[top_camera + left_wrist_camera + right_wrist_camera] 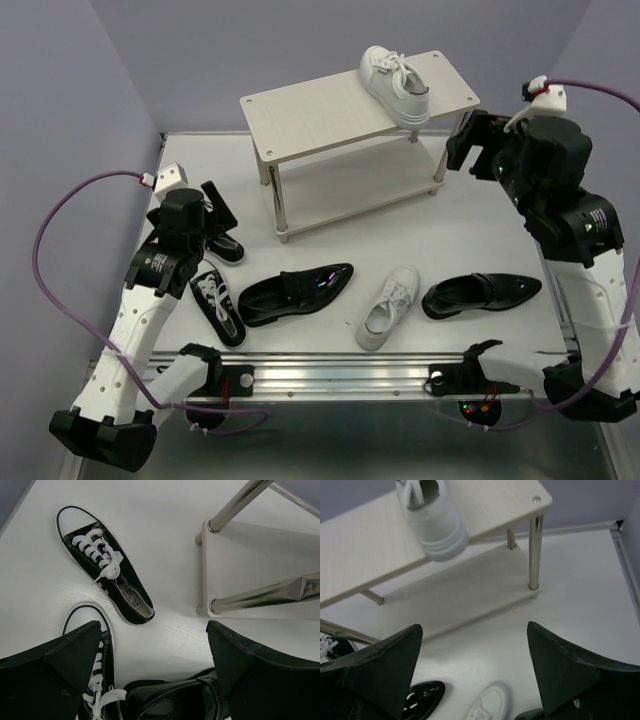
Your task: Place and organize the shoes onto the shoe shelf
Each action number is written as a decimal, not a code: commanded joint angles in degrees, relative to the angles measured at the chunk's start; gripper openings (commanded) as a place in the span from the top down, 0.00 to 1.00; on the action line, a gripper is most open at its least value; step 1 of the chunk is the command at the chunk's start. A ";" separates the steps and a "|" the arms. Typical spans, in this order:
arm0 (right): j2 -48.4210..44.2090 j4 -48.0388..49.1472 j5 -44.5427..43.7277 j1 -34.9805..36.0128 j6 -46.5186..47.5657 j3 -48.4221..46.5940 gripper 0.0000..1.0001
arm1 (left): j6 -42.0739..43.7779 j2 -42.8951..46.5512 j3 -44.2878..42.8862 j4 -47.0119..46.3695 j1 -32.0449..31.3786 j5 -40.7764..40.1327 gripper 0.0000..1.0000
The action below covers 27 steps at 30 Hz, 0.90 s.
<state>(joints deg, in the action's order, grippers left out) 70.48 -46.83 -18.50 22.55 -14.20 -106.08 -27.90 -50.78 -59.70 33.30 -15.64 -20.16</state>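
Left fingers (75,655) and right fingers (550,650) both gape wide, empty. The white lace-up sneaker (390,308) lies bottom centre, long axis diagonal, probably nearer the right fingers.

Pale wood-grain top shelf board (310,115) bare across upper centre, white lace-up sneaker (395,85) overhanging its front edge, lower board (350,185) unoccupied, open white table strip (420,235) mid-frame, glossy black loafers (295,293) lining lower centre
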 commanded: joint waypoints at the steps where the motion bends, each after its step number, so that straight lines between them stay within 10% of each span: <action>1: -4.19 -4.93 4.94 -0.05 -6.53 13.76 0.09 | 1.80 -0.10 -3.31 -1.04 0.26 -2.33 0.01; 9: -16.59 -2.22 17.96 -0.05 -20.41 46.80 0.14 | 1.62 -1.42 -4.72 -1.92 0.26 -2.25 0.01; 27: -18.55 3.31 17.55 16.36 -32.99 65.47 0.15 | 0.39 -3.71 -1.38 -5.70 0.26 0.39 0.01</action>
<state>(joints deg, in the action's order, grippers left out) 50.63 -48.73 0.58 33.17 -43.05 -41.19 -27.14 -54.96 -61.49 29.74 -15.64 -20.03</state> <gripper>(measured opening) 0.841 0.986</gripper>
